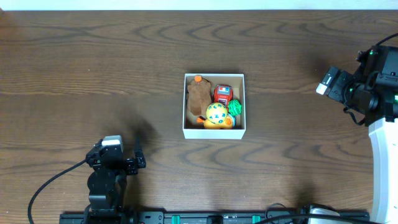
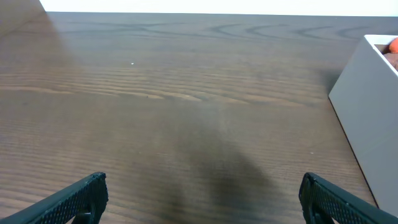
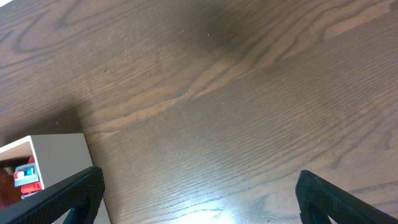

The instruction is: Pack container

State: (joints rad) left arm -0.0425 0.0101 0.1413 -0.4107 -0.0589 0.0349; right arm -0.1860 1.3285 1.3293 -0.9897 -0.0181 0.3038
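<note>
The square white cardboard container (image 1: 214, 132) sits mid-way across the dark wood-grain bench (image 1: 93, 62), opening upward, its walls parallel to the bench edges, with no long axis. Small colourful toys (image 1: 216, 114) lie inside. Well apart from it, the left gripper (image 2: 202, 196) and the right gripper (image 3: 199, 196) gape wide, both empty

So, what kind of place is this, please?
Probably a robot lab workbench, not a home: a dark wooden table, the left arm and the right arm at its edges, and a white container of small toys in the middle.
</note>
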